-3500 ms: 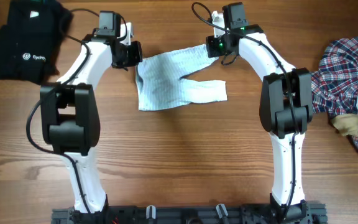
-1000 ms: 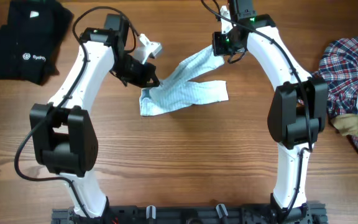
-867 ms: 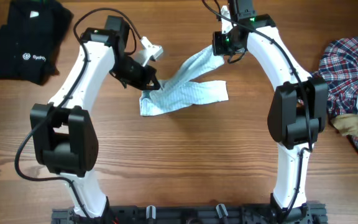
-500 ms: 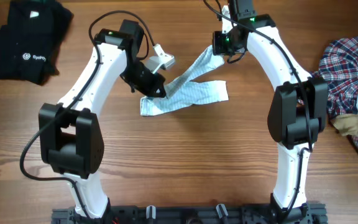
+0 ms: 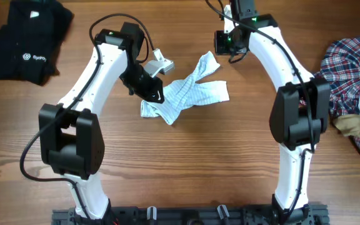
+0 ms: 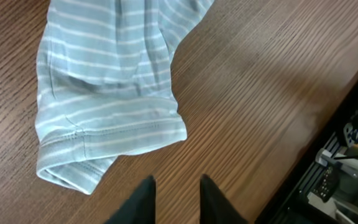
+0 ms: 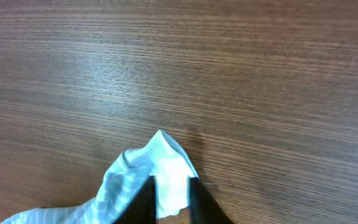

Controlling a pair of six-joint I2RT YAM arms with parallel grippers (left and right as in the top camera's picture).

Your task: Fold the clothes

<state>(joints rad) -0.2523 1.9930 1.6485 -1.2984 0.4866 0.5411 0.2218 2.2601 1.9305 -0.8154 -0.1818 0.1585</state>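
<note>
Striped garment [image 5: 186,94]: it lies rumpled at the middle of the table [image 5: 186,169], between the two arms. One narrow end reaches up toward the right arm, and the hemmed lower end is bunched near the left arm.
Why it lies so: this looks like a fold partly made. The layers overlap crookedly and slackly, so the piece probably needs smoothing and another fold.
Left gripper [image 6: 176,183]: it hovers just short of the garment's hem. Its fingers stand a narrow gap apart over bare wood, with no cloth between them, so it holds nothing.
Right gripper [image 7: 171,183]: it sits low at the garment's pale upper corner. Its fingers are narrowly parted with the tip of the cloth lying free on the table below them. They do not pinch it.
Why the arms stand so: each is at an opposite end of the garment, which is probably the spacing for lifting and laying it by two corners.
Black logo garments [image 5: 27,40]: folded at the far left corner, well apart.
Plaid shirt [image 5: 345,69]: heaped at the right edge, touching the beige piece [image 5: 350,125]. Both look unfolded.
</note>
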